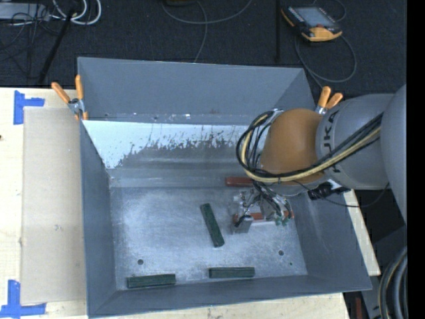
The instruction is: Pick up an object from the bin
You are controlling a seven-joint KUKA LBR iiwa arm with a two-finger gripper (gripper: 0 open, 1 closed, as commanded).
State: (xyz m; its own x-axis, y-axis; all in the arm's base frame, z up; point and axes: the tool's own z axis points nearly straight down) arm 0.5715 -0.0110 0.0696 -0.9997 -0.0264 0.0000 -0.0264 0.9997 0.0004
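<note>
Hovering low, gripper (247, 219); jaw state cannot be told. Tilted dark green bar (212, 224) seen just beside jaws, away from arm; judged light, stiff, smooth; best taken across narrow middle

A robotics lab: grey bin (192, 88), cables (83, 5), pendants (312, 22).
</note>
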